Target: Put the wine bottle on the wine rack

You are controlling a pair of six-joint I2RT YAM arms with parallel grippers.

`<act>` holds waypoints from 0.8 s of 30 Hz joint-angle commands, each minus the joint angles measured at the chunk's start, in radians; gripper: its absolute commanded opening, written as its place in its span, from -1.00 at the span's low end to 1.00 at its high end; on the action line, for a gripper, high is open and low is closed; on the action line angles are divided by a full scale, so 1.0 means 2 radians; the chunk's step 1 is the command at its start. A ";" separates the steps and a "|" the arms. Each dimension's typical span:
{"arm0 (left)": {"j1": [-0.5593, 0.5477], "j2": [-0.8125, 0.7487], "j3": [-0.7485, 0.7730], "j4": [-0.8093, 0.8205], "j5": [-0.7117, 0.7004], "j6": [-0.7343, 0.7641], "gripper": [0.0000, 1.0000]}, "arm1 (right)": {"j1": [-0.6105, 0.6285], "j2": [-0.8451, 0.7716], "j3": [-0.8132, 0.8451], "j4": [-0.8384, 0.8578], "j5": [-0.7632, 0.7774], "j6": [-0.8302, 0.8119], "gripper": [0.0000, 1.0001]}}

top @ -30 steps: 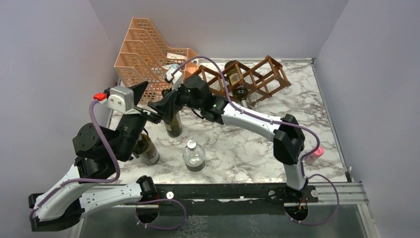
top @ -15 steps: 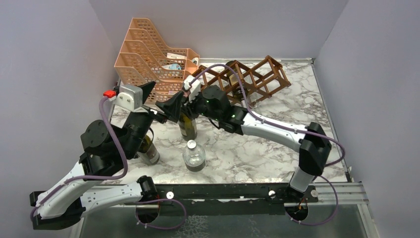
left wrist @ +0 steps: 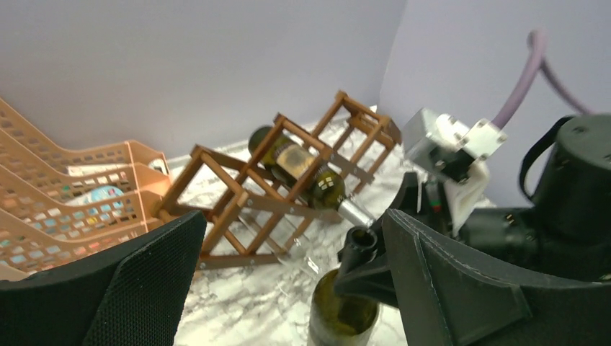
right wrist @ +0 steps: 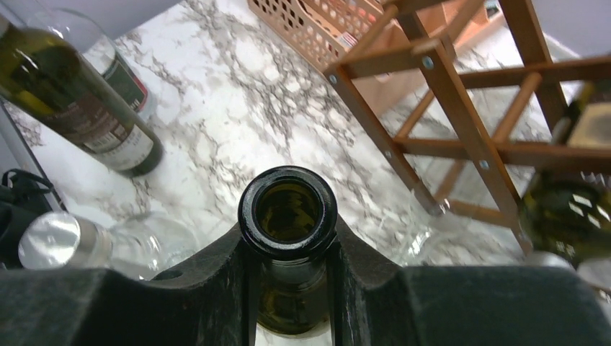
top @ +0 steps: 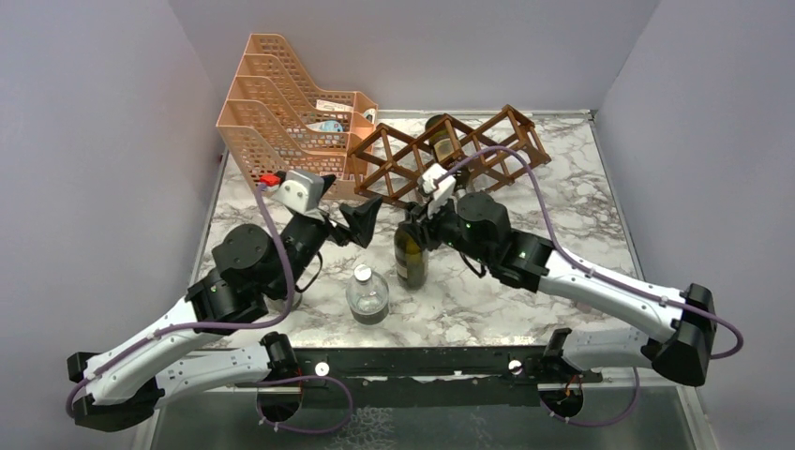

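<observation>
1. The desk point(top: 581, 216) has a white marble-pattern top. In the top view, 12 o'clock is its far edge.

2. The left arm point(top: 234, 281) reaches in from 7 o'clock. The right arm point(top: 600, 281) reaches in from 4 o'clock. Both point toward the desk centre.

3. A peach-orange perforated file tray point(top: 272, 103) stands at 10 to 11 o'clock, against the far left corner.

4. The wine rack point(top: 394, 155), a reddish-brown wooden lattice, stands at 12 o'clock, just beside the tray's 3 o'clock side. One dark green racked bottle point(top: 441, 131) lies in one of its openings, neck toward 6 o'clock.

5. The wine bottle point(top: 411, 258) is upright near the desk centre, at 6 o'clock of the rack and apart from it. It is dark green and uncapped. Whether its base touches the desk cannot be told.

6. The right jaws are closed on the neck of the wine bottle, just below the lip, one on each side, as the right wrist view shows.

7. The left jaws stand wide open and grip nothing. They sit at 10 o'clock of the wine bottle, near it.

8. A clear bottle point(top: 367, 292) with a silver cap stands at 8 o'clock of the wine bottle, just beside it.

9. A labelled green bottle point(right wrist: 79, 115) appears at 10 o'clock in the right wrist view.
</observation>
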 commanded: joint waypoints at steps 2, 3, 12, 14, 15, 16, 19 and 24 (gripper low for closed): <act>0.000 0.014 -0.042 0.014 0.052 -0.039 0.98 | 0.004 -0.078 -0.041 -0.002 0.045 0.034 -0.96; 0.000 0.020 -0.048 0.016 0.061 -0.041 0.98 | 0.004 -0.090 -0.047 -0.007 0.051 0.038 -0.96; 0.000 0.077 -0.081 0.028 0.123 -0.054 0.95 | 0.004 -0.167 -0.102 -0.001 0.066 0.049 -0.97; 0.000 0.082 -0.092 0.035 0.130 -0.051 0.95 | 0.004 -0.178 -0.106 -0.004 0.069 0.053 -0.98; 0.000 0.083 -0.098 0.042 0.138 -0.045 0.96 | 0.004 -0.185 -0.108 -0.006 0.072 0.055 -0.97; 0.000 0.082 -0.107 0.049 0.147 -0.041 0.96 | 0.004 -0.193 -0.109 -0.007 0.078 0.058 -0.98; 0.000 0.074 -0.133 0.072 0.165 -0.033 0.98 | 0.004 -0.216 -0.113 -0.011 0.088 0.064 -0.98; 0.000 0.051 -0.185 0.134 0.194 -0.021 0.98 | 0.004 -0.242 -0.104 -0.022 0.101 0.076 -0.98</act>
